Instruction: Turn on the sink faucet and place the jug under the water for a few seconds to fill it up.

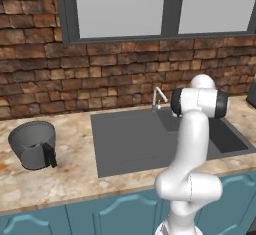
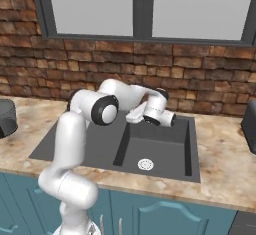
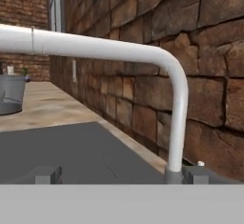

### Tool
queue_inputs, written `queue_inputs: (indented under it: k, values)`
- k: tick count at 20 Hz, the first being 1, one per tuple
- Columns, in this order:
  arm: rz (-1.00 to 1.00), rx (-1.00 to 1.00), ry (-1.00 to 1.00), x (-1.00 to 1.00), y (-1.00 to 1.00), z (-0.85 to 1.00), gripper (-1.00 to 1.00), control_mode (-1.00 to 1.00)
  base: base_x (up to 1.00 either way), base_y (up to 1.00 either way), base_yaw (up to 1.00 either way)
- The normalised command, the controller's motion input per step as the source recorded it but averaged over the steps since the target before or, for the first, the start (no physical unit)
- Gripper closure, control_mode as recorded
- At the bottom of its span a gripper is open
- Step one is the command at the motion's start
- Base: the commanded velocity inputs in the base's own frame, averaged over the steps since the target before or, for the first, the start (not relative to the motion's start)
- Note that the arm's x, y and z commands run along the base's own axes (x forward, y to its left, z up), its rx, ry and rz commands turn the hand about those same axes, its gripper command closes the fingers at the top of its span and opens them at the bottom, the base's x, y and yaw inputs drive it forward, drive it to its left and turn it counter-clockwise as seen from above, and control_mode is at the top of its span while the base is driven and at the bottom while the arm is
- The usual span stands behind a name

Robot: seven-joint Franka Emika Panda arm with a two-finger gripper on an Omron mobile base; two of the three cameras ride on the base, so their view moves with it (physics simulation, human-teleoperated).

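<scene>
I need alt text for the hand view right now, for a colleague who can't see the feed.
A thin silver metal faucet with a bent spout stands very close ahead, just above the gripper fingertips, against a brick wall. No water is running. To the left, beyond the dark grey sink, a dark grey cylindrical jug sits on the beige stone counter.

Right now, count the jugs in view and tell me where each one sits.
1. The jug stands upright on the counter, left of the sink and apart from it; the hand view shows it far off. Others may lie outside these views.
</scene>
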Motion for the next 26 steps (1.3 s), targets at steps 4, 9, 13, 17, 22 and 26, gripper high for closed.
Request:
queue_inputs:
  k: [4, 9, 13, 17, 22, 26]
  values:
    - [0.00, 0.00, 0.01, 0.38, 0.02, -0.07, -1.00, -1.00, 0.00, 0.00, 0.00]
    - [0.00, 0.00, 0.00, 0.39, 0.05, -0.17, -1.00, -1.00, 0.00, 0.00, 0.00]
    - [0.00, 0.00, 0.00, 0.38, 0.00, -0.26, -1.00, -1.00, 0.00, 0.00, 0.00]
    - [0.00, 0.00, 0.00, 0.37, 0.00, -0.26, -1.00, -1.00, 0.00, 0.00, 0.00]
    - [0.00, 0.00, 0.00, 0.37, 0.00, -0.17, -1.00, -1.00, 0.00, 0.00, 0.00]
    - [0.00, 0.00, 0.00, 0.38, 0.00, -0.10, -1.00, -1.00, 0.00, 0.00, 0.00]
